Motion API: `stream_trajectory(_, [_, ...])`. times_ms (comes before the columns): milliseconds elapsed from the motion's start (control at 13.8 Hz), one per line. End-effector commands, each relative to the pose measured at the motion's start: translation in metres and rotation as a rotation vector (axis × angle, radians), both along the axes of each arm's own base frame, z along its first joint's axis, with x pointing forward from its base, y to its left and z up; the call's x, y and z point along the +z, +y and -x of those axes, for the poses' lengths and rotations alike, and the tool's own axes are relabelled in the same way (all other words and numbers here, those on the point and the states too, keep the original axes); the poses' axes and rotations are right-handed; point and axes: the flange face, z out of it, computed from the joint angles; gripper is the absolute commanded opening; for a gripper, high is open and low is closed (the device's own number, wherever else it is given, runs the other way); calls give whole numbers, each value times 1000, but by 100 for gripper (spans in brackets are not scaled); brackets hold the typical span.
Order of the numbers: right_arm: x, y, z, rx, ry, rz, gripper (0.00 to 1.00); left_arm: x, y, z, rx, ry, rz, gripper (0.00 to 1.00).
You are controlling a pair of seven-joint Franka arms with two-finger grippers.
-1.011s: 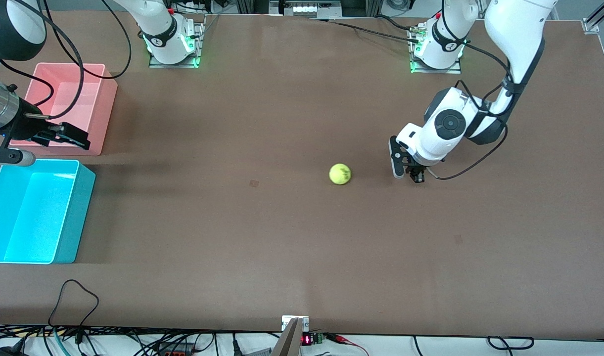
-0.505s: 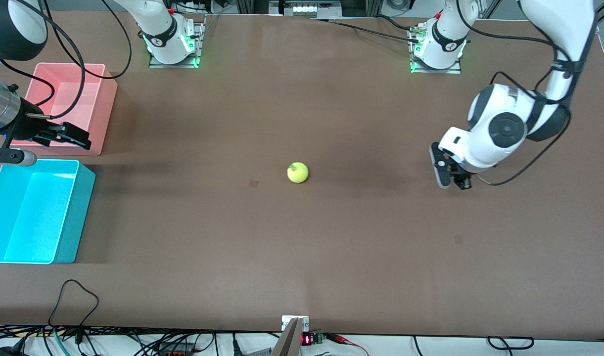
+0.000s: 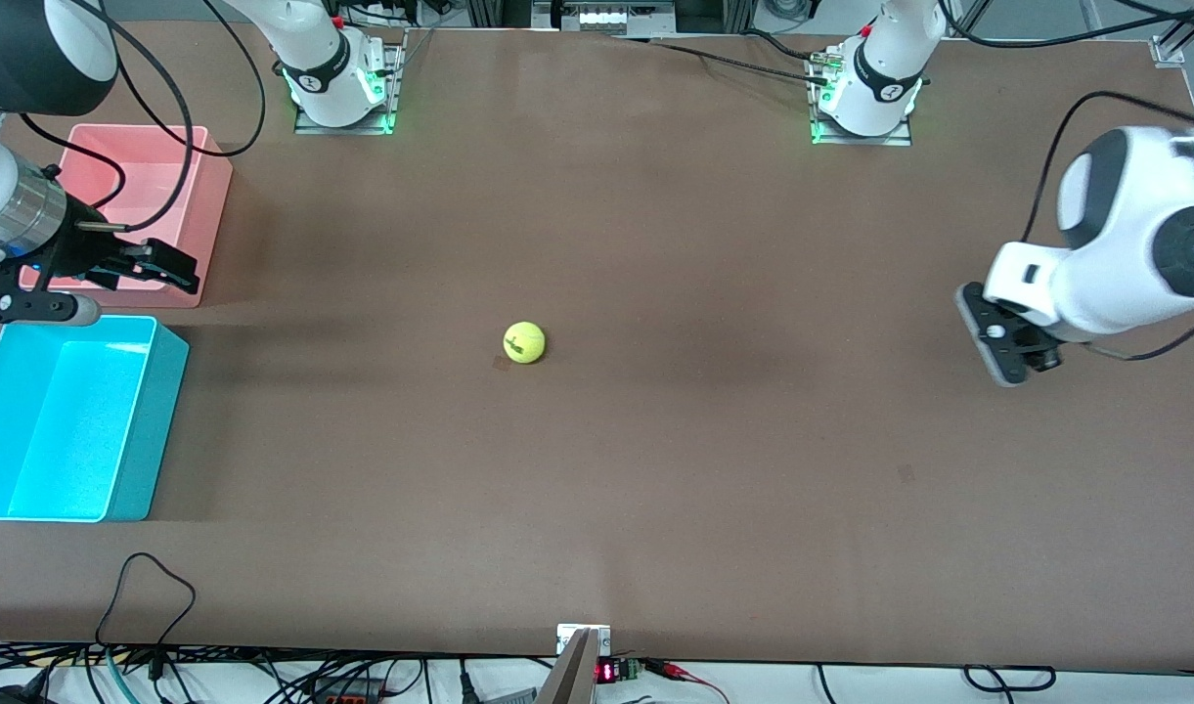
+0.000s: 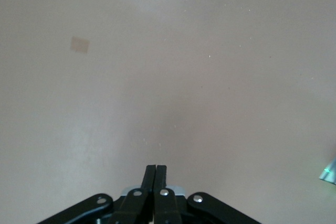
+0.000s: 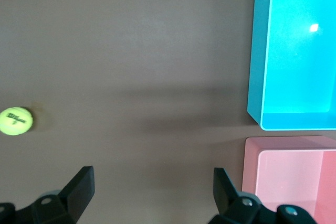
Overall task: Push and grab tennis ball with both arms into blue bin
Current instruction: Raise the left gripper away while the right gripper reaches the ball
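Note:
The yellow-green tennis ball (image 3: 524,342) (image 5: 16,120) lies alone on the brown table, near the middle. The blue bin (image 3: 156,420) (image 5: 254,77) stands at the right arm's end, with nothing in it. My right gripper (image 3: 186,274) (image 5: 152,174) hangs open with nothing between its fingers, over the camera-side edge of the pink bin (image 3: 215,205), well short of the ball. My left gripper (image 3: 1037,360) (image 4: 156,167) is shut on nothing, high over bare table at the left arm's end, a long way from the ball.
The pink bin (image 5: 294,144) stands beside the blue bin, farther from the front camera. A small dark patch (image 3: 502,363) marks the table next to the ball. Cables (image 3: 147,587) lie along the table's edge nearest the camera.
The ball has rolled across the middle toward the right arm's end. My left arm has swung back toward its own end, away from the ball. The right gripper shifted slightly toward the ball.

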Motion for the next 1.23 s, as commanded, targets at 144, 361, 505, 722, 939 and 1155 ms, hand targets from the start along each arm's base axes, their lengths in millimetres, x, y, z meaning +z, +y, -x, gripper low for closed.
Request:
stream_trajectory(144, [2,15,5,29,8,-8,100,35,-2,-3,92,24,-2,100])
stream_trajectory(361, [-12,50,5,84,34,-3,100,56,-14,-4,91,-10,-1,100])
stream_trajectory(505, [-17,56,5,79,41,0,100,87,-17,0,175,0,-17,100])
stream_trajectory(722, [-28,64,7,87,64,1,100,117,-27,9,367,27,-24,100])
stream_trajectory(939, [-44,75,13,103,84,-9,100,134,-19,19,517,2,-17,100])
stream_trajectory(1155, [-82,97,29,92,41,-24,100,136,5,26,641,12,20,100])
